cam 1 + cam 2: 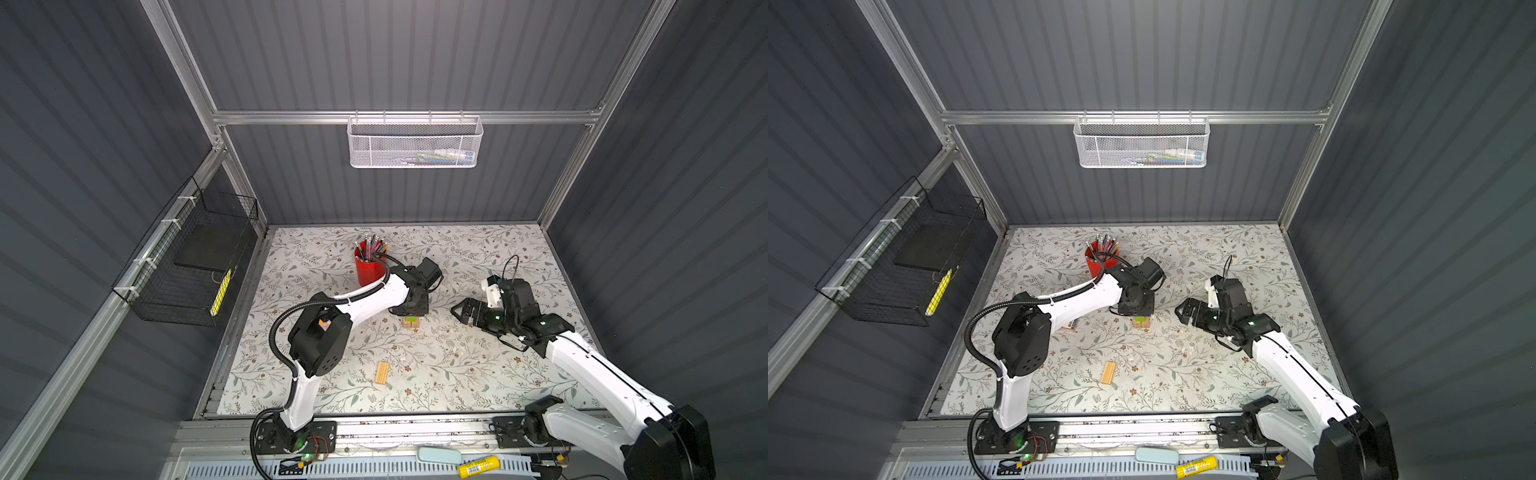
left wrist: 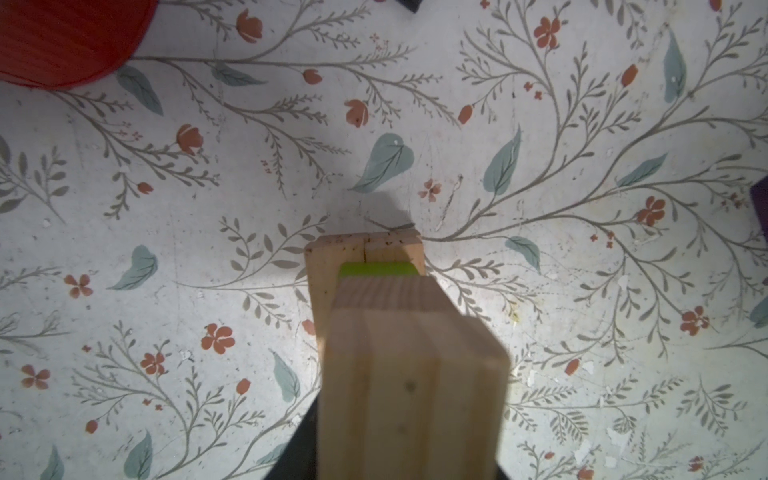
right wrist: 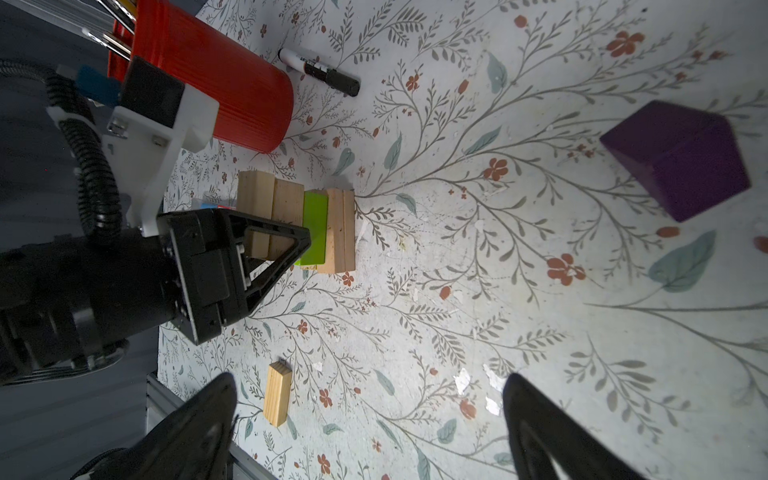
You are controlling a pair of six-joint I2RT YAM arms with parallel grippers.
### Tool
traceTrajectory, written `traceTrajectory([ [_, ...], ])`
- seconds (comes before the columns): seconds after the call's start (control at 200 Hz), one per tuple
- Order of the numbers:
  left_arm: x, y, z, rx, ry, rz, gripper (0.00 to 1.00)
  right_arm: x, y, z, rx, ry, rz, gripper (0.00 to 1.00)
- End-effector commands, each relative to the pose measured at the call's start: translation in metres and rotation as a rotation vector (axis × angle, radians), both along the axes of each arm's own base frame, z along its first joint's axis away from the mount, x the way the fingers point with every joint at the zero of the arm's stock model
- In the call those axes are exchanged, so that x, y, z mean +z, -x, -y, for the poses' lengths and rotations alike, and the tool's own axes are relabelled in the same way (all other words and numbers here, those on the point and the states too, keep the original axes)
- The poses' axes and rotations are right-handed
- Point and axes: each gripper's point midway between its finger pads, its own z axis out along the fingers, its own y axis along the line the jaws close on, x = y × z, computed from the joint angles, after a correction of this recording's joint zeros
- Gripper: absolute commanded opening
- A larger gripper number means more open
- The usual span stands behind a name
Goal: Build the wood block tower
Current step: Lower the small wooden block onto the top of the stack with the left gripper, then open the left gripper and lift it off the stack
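Observation:
The tower (image 1: 412,323) (image 1: 1141,323) stands mid-table: pale wood blocks at the base with a lime green block (image 3: 314,226) (image 2: 376,269) on them. Straight above it my left gripper (image 1: 410,312) (image 3: 272,245) is shut on a pale wood block (image 2: 415,374) that sits over the green one, with a further pale block (image 3: 255,208) at the stack's top. A loose grooved pale block (image 1: 381,372) (image 1: 1108,372) (image 3: 277,393) lies nearer the front edge. The purple block (image 3: 677,160) lies on the table beyond my right gripper (image 3: 370,380) (image 1: 457,309), which is open and holds nothing.
A red pencil cup (image 1: 368,270) (image 3: 232,91) stands just behind the left wrist, with a black marker (image 3: 320,72) lying beside it. A white mesh basket (image 1: 413,141) hangs on the back wall and a black wire basket (image 1: 187,266) on the left wall.

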Motion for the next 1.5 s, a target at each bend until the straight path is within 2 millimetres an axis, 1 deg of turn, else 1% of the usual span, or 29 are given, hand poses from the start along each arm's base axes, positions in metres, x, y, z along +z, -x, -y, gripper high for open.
traceTrajectory([
  [0.0, -0.009, 0.003, -0.004, 0.022, -0.008, -0.036, 0.38, -0.002, 0.001, 0.001, -0.001, -0.007, -0.005, 0.99],
  [0.215, -0.007, 0.002, -0.004, 0.033, -0.005, -0.031, 0.38, -0.002, 0.001, 0.002, -0.005, -0.006, -0.006, 0.99],
  [0.24, -0.006, 0.002, -0.004, 0.033, -0.003, -0.030, 0.38, -0.002, 0.001, 0.001, -0.003, -0.007, -0.006, 0.99],
  [0.265, -0.006, 0.003, -0.003, 0.031, -0.004, -0.029, 0.37, 0.000, 0.004, -0.004, 0.022, -0.032, -0.013, 0.99],
  [0.47, -0.004, 0.001, -0.003, 0.036, 0.003, -0.026, 0.38, 0.001, 0.005, -0.004, 0.023, -0.032, -0.013, 0.99],
  [0.625, 0.004, 0.000, -0.003, 0.035, 0.007, -0.014, 0.47, 0.002, 0.004, -0.004, 0.026, -0.035, -0.014, 0.99],
  [0.76, 0.021, -0.002, -0.003, 0.027, 0.028, 0.019, 0.57, 0.004, 0.005, -0.005, 0.035, -0.031, -0.013, 0.99],
  [0.891, 0.043, -0.003, -0.008, 0.024, 0.038, 0.067, 0.65, 0.011, 0.003, -0.006, 0.039, -0.030, 0.004, 0.99],
  [0.926, 0.050, -0.003, -0.012, 0.027, 0.034, 0.082, 0.68, 0.008, 0.007, -0.004, 0.037, -0.021, -0.020, 0.99],
  [1.056, 0.080, -0.001, -0.026, 0.031, 0.053, 0.161, 0.74, 0.011, 0.010, -0.006, 0.044, -0.005, -0.023, 0.99],
  [1.081, 0.086, 0.000, -0.031, 0.033, 0.054, 0.176, 0.75, 0.012, 0.012, -0.008, 0.055, -0.002, -0.025, 0.99],
  [1.091, 0.088, 0.000, -0.032, 0.036, 0.054, 0.183, 0.76, 0.012, 0.010, -0.005, 0.038, 0.018, -0.019, 0.99],
  [1.116, 0.094, 0.000, -0.038, 0.041, 0.056, 0.200, 0.76, 0.013, 0.010, -0.005, 0.035, 0.035, -0.016, 0.99],
  [1.191, 0.111, 0.004, -0.053, 0.052, 0.065, 0.250, 0.79, 0.017, 0.013, -0.010, 0.052, 0.084, -0.009, 0.99],
  [1.291, 0.126, 0.011, -0.078, 0.065, 0.067, 0.306, 0.83, 0.022, 0.022, -0.025, 0.091, 0.158, 0.000, 0.99],
  [1.321, 0.135, 0.013, -0.087, 0.079, 0.074, 0.329, 0.84, 0.022, 0.024, -0.030, 0.096, 0.180, 0.000, 0.99],
  [1.331, 0.128, 0.016, -0.092, 0.078, 0.055, 0.318, 0.84, 0.023, 0.025, -0.031, 0.097, 0.185, 0.001, 0.99],
  [1.351, 0.126, 0.019, -0.099, 0.085, 0.047, 0.321, 0.85, 0.022, 0.027, -0.034, 0.101, 0.197, -0.003, 0.99],
  [1.396, 0.130, 0.023, -0.112, 0.097, 0.049, 0.338, 0.86, 0.025, 0.031, -0.043, 0.112, 0.202, 0.004, 0.99],
  [1.406, 0.129, 0.025, -0.114, 0.099, 0.047, 0.338, 0.86, 0.019, 0.032, -0.046, 0.117, 0.217, -0.013, 0.99],
  [1.421, 0.130, 0.026, -0.119, 0.104, 0.046, 0.343, 0.86, 0.017, 0.033, -0.049, 0.121, 0.226, -0.021, 0.99],
  [1.496, 0.131, 0.035, -0.138, 0.122, 0.047, 0.356, 0.88, 0.014, 0.042, -0.070, 0.152, 0.255, -0.035, 0.99],
])
